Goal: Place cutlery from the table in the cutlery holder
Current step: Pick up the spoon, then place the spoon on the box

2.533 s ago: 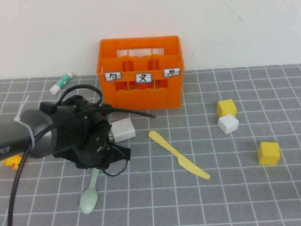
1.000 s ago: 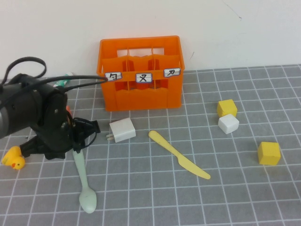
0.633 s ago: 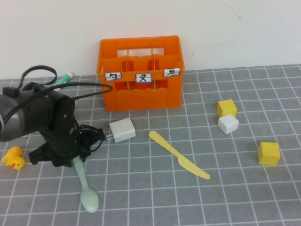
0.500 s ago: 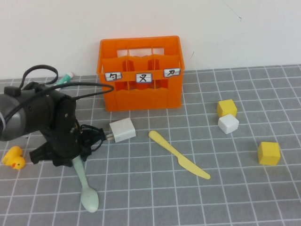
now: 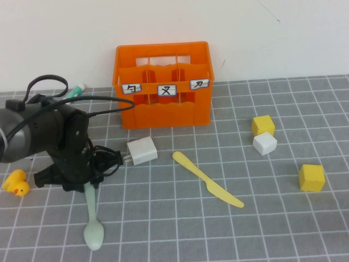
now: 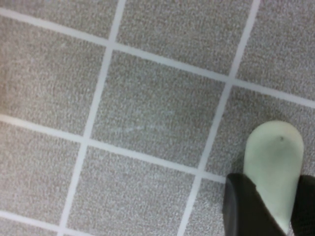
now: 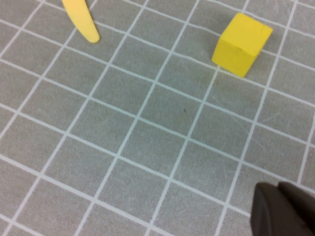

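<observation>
Left gripper (image 6: 268, 206) pinching the mint-green spoon's (image 5: 92, 226) handle, near the surface's (image 5: 174, 229) left front.

Its dark jaws sit on either side of the handle end, pinching it, in the left wrist view; the spoon's bowl rests on the grey gridded surface toward the front edge. The pale yellow knife (image 5: 207, 179) lies diagonally mid-surface, apart from the orange cutlery holder (image 5: 162, 84), which stands at the back edge by the wall. A white charger plug (image 5: 142, 150) lies between the left arm and the knife. The right gripper (image 7: 281, 209), jaws pressed together, hovers over the surface near a yellow cube (image 7: 242, 44) and the knife's tip.
</observation>
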Available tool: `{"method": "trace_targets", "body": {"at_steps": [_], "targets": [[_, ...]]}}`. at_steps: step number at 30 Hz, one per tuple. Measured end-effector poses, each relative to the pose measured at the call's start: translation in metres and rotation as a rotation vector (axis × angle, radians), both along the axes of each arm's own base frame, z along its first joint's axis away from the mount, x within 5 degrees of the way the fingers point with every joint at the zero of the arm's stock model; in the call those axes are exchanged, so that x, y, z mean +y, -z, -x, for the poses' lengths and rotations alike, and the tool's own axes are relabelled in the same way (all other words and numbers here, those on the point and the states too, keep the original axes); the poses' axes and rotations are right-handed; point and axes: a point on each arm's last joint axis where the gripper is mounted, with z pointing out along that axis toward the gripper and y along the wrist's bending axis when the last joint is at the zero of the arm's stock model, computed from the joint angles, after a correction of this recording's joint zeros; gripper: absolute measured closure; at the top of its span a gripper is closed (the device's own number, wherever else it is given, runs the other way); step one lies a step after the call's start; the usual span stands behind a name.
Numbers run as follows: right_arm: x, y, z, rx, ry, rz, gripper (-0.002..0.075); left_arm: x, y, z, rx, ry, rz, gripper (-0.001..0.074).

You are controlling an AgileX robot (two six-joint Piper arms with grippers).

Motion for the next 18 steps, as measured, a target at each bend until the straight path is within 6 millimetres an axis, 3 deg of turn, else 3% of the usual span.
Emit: {"method": "trace_targets", "body": {"at_steps": [12, 18], "targets": [[0.001, 0.000, 0.000, 0.000, 0.001, -0.012, 0.0729, 0.000, -0.008, 0.001, -0.030, 0.066, -0.005, 0.0560], [0.001, 0.000, 0.000, -0.001, 0.000, -0.012, 0.0729, 0.001, -0.048, 0.007, -0.172, 0.102, 0.028, 0.0560]]}}
